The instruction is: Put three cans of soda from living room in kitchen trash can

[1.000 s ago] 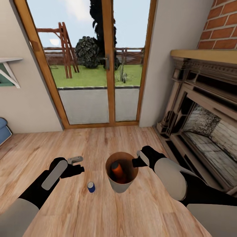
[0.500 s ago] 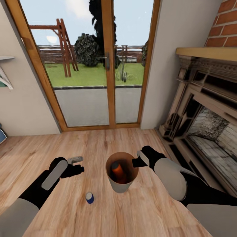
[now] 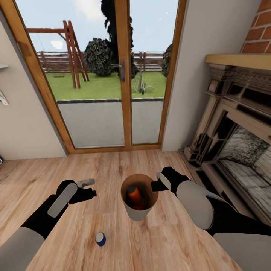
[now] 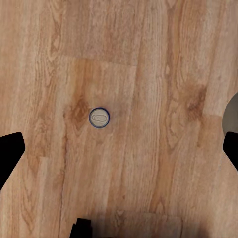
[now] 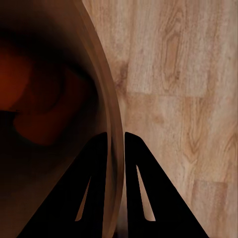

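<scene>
The right pincer [image 3: 155, 185] pinches the tash can [image 3: 138, 216] rim, likely light but tippy; the left pincer [image 3: 91, 188] hangs spread above the blue can [image 3: 100, 239].

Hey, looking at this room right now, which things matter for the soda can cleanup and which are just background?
Part of the job:
- trash can, its rim pinched by the right hand
- orange can inside it
- blue can standing on the floor
- left hand, open above the floor

Just background:
- glass doors
- fireplace
- brick chimney
- wood floor
</scene>
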{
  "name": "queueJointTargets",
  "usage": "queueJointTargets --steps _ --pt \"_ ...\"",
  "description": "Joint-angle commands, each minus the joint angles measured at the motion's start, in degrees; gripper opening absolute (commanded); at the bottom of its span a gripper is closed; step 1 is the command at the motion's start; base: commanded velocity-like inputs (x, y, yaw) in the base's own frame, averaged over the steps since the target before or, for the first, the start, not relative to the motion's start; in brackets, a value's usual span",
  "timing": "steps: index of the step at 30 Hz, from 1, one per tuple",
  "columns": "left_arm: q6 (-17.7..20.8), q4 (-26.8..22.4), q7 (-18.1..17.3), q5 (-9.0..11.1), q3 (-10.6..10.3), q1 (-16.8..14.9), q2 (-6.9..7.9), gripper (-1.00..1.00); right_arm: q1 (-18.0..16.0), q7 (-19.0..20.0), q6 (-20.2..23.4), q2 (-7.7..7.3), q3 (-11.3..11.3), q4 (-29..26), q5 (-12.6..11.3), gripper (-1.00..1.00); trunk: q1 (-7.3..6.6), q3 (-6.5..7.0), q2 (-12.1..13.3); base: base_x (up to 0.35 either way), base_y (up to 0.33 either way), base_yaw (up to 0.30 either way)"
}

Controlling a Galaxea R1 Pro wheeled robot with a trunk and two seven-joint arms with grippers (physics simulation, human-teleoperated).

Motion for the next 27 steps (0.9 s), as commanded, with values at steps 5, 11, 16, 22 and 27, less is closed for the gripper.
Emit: queueJointTargets --steps 5,11,16,22,27 --pt "0.0 0.0 0.0 0.0 0.0 0.0 0.00 1.00 0.0 0.4 0.0 0.00 -1.1 0.0 -1.1 -1.00 0.00 0.01 0.0 0.224 0.017 0.000" --pt "0.0 0.0 0.0 0.0 0.0 0.0 0.00 1.00 0.0 0.4 0.0 0.00 -1.2 0.0 -1.1 -1.00 0.00 0.01 0.0 0.239 0.045 0.000" --pt "0.0 0.0 0.0 0.0 0.0 0.0 0.00 1.00 0.0 0.4 0.0 0.00 -1.1 0.0 -1.1 -1.00 0.00 0.01 0.0 0.251 0.138 0.000" --pt "0.0 0.0 0.0 0.0 0.0 0.0 0.00 1.00 0.0 0.4 0.0 0.00 -1.1 0.0 -1.1 -1.00 0.00 0.01 0.0 0.239 0.161 0.000" --pt "0.0 0.0 0.0 0.0 0.0 0.0 -0.05 1.00 0.0 0.4 0.0 0.00 -1.1 0.0 -1.1 -1.00 0.00 0.01 0.0 0.107 0.104 0.000"
